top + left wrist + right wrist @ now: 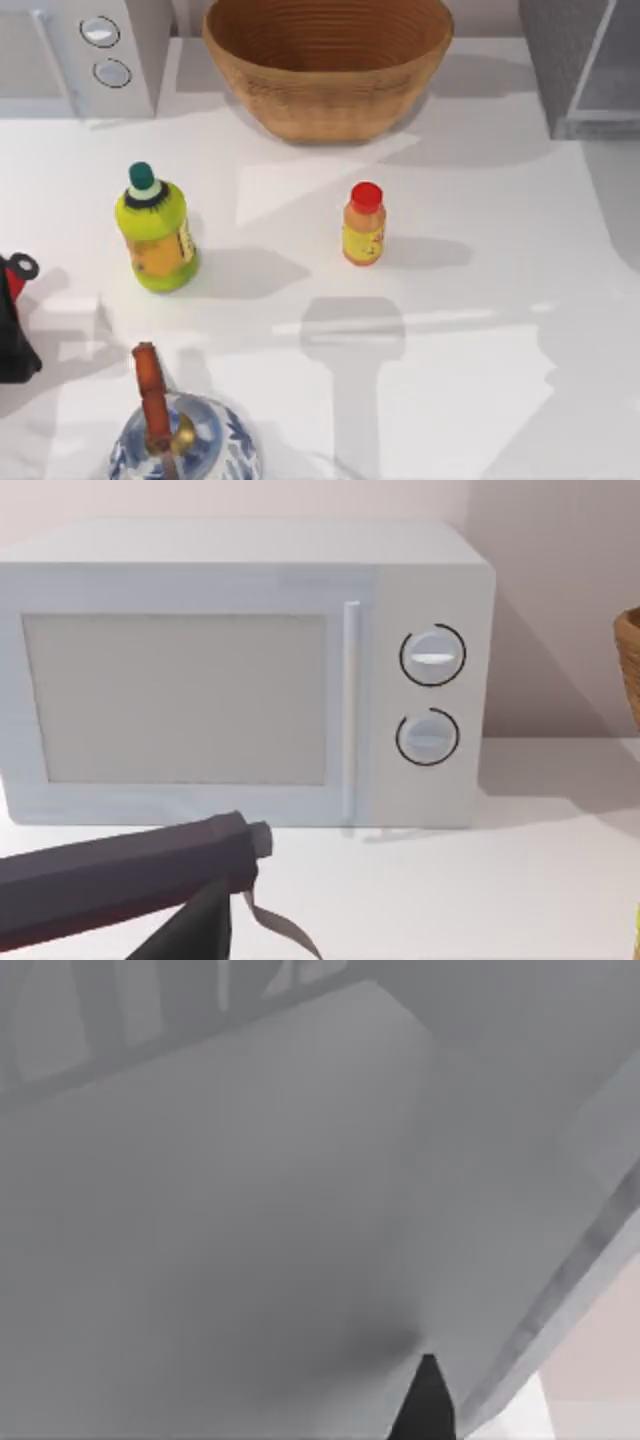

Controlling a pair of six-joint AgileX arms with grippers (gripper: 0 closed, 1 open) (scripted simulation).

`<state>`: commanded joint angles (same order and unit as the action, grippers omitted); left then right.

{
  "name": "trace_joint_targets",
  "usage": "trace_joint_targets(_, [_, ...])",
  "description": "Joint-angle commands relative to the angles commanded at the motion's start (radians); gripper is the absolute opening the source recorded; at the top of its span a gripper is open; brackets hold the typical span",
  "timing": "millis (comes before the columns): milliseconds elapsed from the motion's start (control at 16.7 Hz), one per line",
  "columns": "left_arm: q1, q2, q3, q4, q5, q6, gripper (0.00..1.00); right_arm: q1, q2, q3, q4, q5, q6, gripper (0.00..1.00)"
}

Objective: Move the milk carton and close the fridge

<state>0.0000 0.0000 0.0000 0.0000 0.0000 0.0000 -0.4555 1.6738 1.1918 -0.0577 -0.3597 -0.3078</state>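
Observation:
The milk carton is out of view. The fridge (585, 65) stands at the table's back right corner, with a dark-grey speckled side and a pale panel. In the right wrist view, pale grey fridge surfaces (250, 1190) sit very close, and a dark tip of my right gripper (425, 1405) shows against them. My left arm (12, 320) rests at the table's left edge. A dark part of my left gripper (215, 900) shows in the left wrist view, in front of the microwave.
A light-grey microwave (85, 55) with two dials stands at the back left, and a woven basket (330, 60) at the back middle. A green bottle (155, 235) and a red-capped orange bottle (363, 225) stand mid-table. A blue-and-white teapot (180, 440) sits at the front left.

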Motion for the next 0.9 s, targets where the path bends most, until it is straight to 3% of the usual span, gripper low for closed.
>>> trace_joint_targets(240, [0.000, 0.000, 0.000, 0.000, 0.000, 0.000, 1.00, 0.270, -0.040, -0.105, 0.070, 0.215, 0.183, 1.00])
trace_joint_targets(420, [0.000, 0.000, 0.000, 0.000, 0.000, 0.000, 1.00, 0.400, -0.053, -0.171, 0.097, 0.325, 0.281, 1.00])
trace_joint_targets(900, [0.000, 0.000, 0.000, 0.000, 0.000, 0.000, 1.00, 0.419, -0.036, -0.181, 0.096, 0.365, 0.307, 1.00])
